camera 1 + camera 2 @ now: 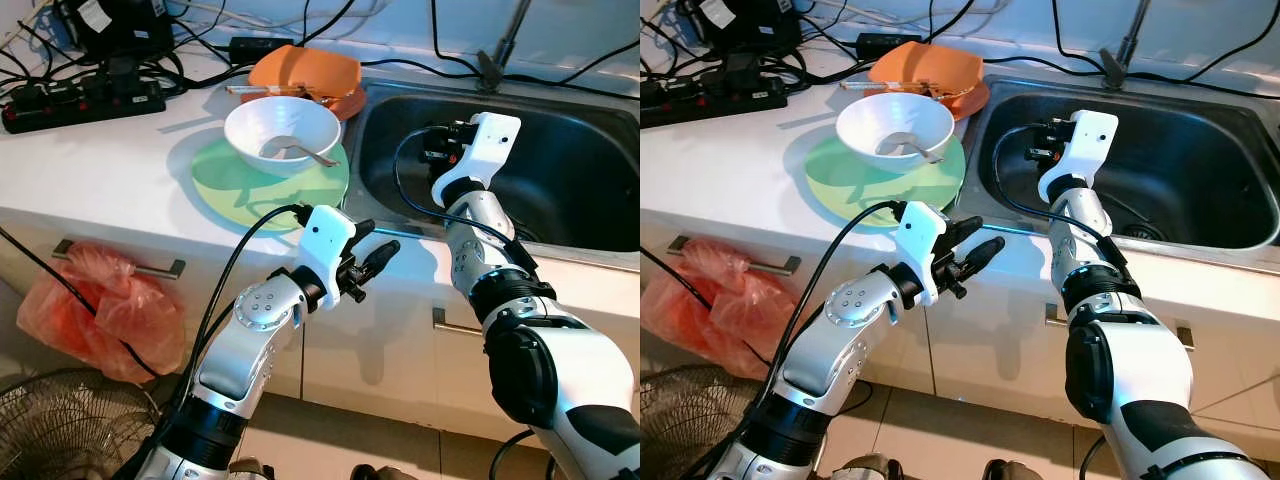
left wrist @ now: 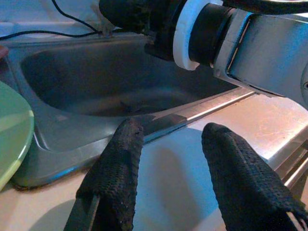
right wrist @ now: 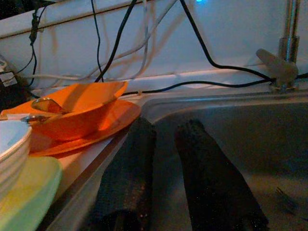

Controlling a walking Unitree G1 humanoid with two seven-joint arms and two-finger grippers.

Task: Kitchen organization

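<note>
A: What's there to tidy?

B: A white ceramic bowl (image 1: pixel 282 132) with a metal spoon (image 1: pixel 298 150) lying in it, standing on a round pale green plate (image 1: pixel 235 188) on the white countertop (image 1: pixel 100 160), centre-left of the head view. Just behind it, at upper centre, an orange bowl (image 1: pixel 305 70) sits on an orange plate (image 3: pixel 96 126), also with cutlery in it. The stainless steel sink basin (image 1: pixel 580 180) fills the upper right.

A: And the arms?

B: The right gripper (image 3: pixel 163 159) hangs over the sink's left part, near the orange dishes, fingers nearly together with a narrow gap and holding nothing. The left gripper (image 2: pixel 168 168) is lower centre, at the counter's front edge, fingers spread and empty, aimed toward the sink.

A: How should it go about the dishes?

B: My guess is they go into the sink. I'd take the white bowl by its rim on the side away from the spoon, lift it straight off the green plate so the plate doesn't drag, and keep it level.

A: Any labels?

B: None legible. The black power strip (image 1: pixel 85 100) at upper left has markings too small to read.
</note>
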